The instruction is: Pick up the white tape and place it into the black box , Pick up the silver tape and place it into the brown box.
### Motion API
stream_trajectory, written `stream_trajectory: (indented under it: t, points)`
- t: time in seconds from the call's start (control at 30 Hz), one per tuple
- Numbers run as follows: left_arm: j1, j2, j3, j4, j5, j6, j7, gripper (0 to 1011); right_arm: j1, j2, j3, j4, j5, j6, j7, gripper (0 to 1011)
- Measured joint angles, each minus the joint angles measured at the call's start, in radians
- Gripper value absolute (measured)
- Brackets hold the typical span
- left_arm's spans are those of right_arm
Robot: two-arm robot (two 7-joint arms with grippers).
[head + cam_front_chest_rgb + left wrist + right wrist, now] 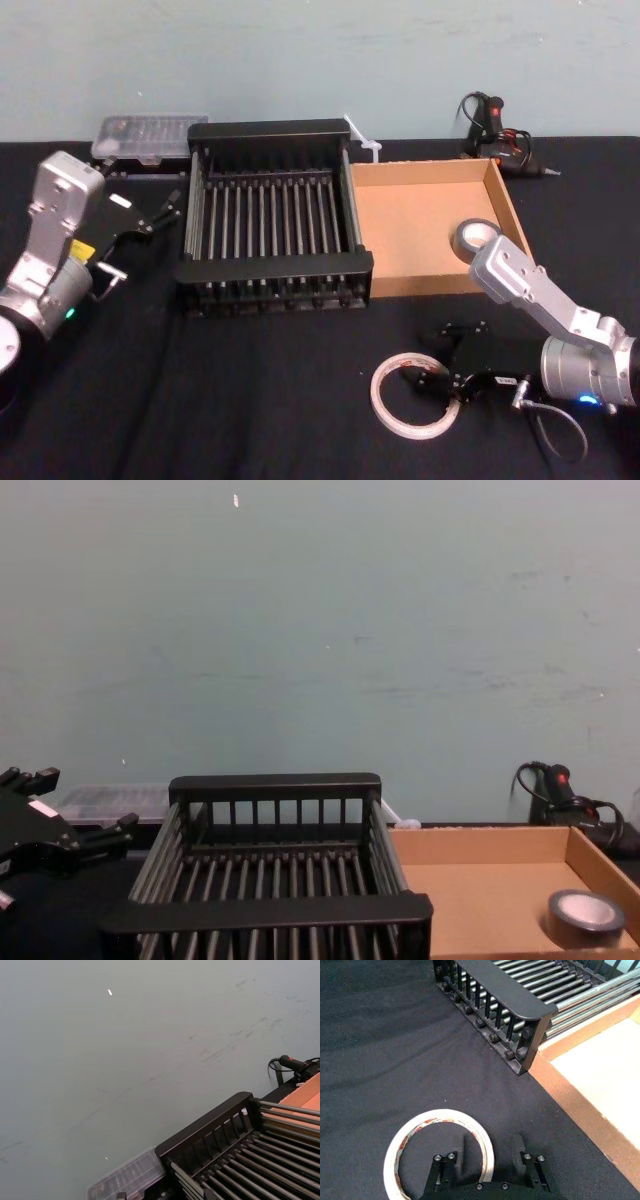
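The white tape [380, 405] lies flat on the black tabletop [230, 400], its hole facing straight up, in front of the black box [275, 268] and the brown box [430, 172]. The right gripper [425, 385] has its fingers apart, one inside the ring and one outside its rim. The silver tape [478, 238] lies flat in the brown box's near right corner, and the left gripper [160, 205] hangs spread beside the black box.
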Motion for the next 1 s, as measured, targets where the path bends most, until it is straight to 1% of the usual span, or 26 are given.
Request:
stream_trajectory:
  t: [0.03, 0.07, 0.1, 0.27, 0.3, 0.33, 0.4, 0.47, 0.53, 0.57, 0.6, 1.0]
  points:
    - [0.0, 0.0, 0.0, 0.0, 0.0, 0.0, 0.0, 1001, 0.0, 0.0, 0.0, 0.0, 0.0, 0.0, 0.0, 591]
    - [0.0, 0.0, 0.0, 0.0, 0.0, 0.0, 0.0, 1001, 0.0, 0.0, 0.0, 0.0, 0.0, 0.0, 0.0, 531]
    - [0.0, 0.0, 0.0, 0.0, 0.0, 0.0, 0.0, 1001, 0.0, 0.0, 0.0, 0.0, 0.0, 0.0, 0.0, 531]
    - [0.0, 0.0, 0.0, 0.0, 0.0, 0.0, 0.0, 1001, 0.0, 0.0, 0.0, 0.0, 0.0, 0.0, 0.0, 346]
    - [0.0, 0.0, 0.0, 0.0, 0.0, 0.0, 0.0, 1001, 0.0, 0.0, 0.0, 0.0, 0.0, 0.0, 0.0, 346]
    - [0.0, 0.0, 0.0, 0.0, 0.0, 0.0, 0.0, 1001, 0.0, 0.0, 0.0, 0.0, 0.0, 0.0, 0.0, 283]
    - [0.0, 0.0, 0.0, 0.0, 0.0, 0.0, 0.0, 1001, 0.0, 0.0, 0.0, 0.0, 0.0, 0.0, 0.0, 244]
    - [0.0, 0.0, 0.0, 0.0, 0.0, 0.0, 0.0, 1001, 0.0, 0.0, 0.0, 0.0, 0.0, 0.0, 0.0, 148]
    - [0.0, 0.0, 0.0, 0.0, 0.0, 0.0, 0.0, 1001, 0.0, 0.0, 0.0, 0.0, 0.0, 0.0, 0.0, 134]
    - [0.0, 0.0, 0.0, 0.0, 0.0, 0.0, 0.0, 1001, 0.0, 0.0, 0.0, 0.0, 0.0, 0.0, 0.0, 99]
    - [0.0, 0.0, 0.0, 0.0, 0.0, 0.0, 0.0, 1001, 0.0, 0.0, 0.0, 0.0, 0.0, 0.0, 0.0, 93]
    - [0.0, 0.0, 0.0, 0.0, 0.0, 0.0, 0.0, 1001, 0.0, 0.0, 0.0, 0.0, 0.0, 0.0, 0.0, 90]
